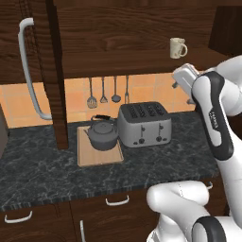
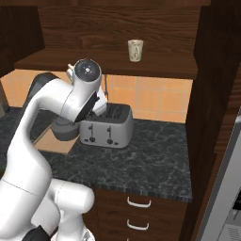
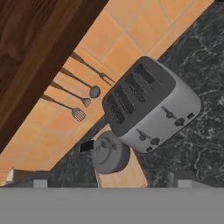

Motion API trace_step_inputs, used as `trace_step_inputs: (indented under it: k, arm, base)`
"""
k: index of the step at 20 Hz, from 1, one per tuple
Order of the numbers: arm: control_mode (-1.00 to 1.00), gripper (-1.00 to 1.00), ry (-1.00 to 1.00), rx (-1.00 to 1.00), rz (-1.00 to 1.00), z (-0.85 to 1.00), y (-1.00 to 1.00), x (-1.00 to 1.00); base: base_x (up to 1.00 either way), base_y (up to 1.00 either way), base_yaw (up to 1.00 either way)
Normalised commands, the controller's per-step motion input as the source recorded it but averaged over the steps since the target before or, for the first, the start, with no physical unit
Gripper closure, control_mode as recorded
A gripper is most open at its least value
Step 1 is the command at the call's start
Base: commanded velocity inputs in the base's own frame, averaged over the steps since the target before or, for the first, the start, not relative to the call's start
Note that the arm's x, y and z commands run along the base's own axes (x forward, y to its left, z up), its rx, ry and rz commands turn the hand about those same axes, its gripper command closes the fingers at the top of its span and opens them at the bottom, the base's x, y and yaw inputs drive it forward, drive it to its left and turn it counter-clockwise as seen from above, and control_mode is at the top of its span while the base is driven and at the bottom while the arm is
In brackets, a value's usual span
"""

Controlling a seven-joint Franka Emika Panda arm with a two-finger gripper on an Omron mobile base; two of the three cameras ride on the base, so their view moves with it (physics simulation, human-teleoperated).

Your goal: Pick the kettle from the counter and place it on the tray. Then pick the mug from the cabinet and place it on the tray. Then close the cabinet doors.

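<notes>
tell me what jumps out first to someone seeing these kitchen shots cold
The big white robot arm dominates, raised in front of the open cabinet. Behind it the silver toaster stands on the dark marbled counter, with the dark kettle already sitting on the wooden tray to its left. A lone cream mug waits on the cabinet shelf above.

kettle (image 1: 102, 134): dark matt metal | tray (image 1: 99, 157): light wood | counter (image 1: 156, 163): marbled stone (glossy) | mug (image 1: 177, 47): ceramic

Dark marbled counter (image 1: 42, 170) carrying wooden tray (image 1: 97, 158) (kettle (image 1: 102, 133) on it) beside silver toaster (image 1: 144, 124); cabinet shelf (image 1: 113, 64) bearing cream mug (image 1: 177, 47).
</notes>
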Motion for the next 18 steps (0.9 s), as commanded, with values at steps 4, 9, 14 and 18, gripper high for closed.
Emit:
trace_step_inputs:
  k: [4, 9, 14, 18]
  arm:
    - [-1.0, -1.0, -0.09, 0.0, -0.02, 0.61, -0.19, 0.13]
    - [-1.0, -1.0, 0.0, -0.02, -0.01, 0.15, -0.16, 0.06]
    - [-1.0, -1.0, 0.0, -0.01, 0.0, 0.0, -0.16, 0.17]
    - [-1.0, -1.0, 0.0, -0.05, 0.0, -0.04, -0.09, 0.15]
  base:
    - [0.0, 0.0, 0.0]
    - [0.0, 0.0, 0.0]
    - [0.0, 0.0, 0.0]
    - [0.0, 0.0, 0.0]
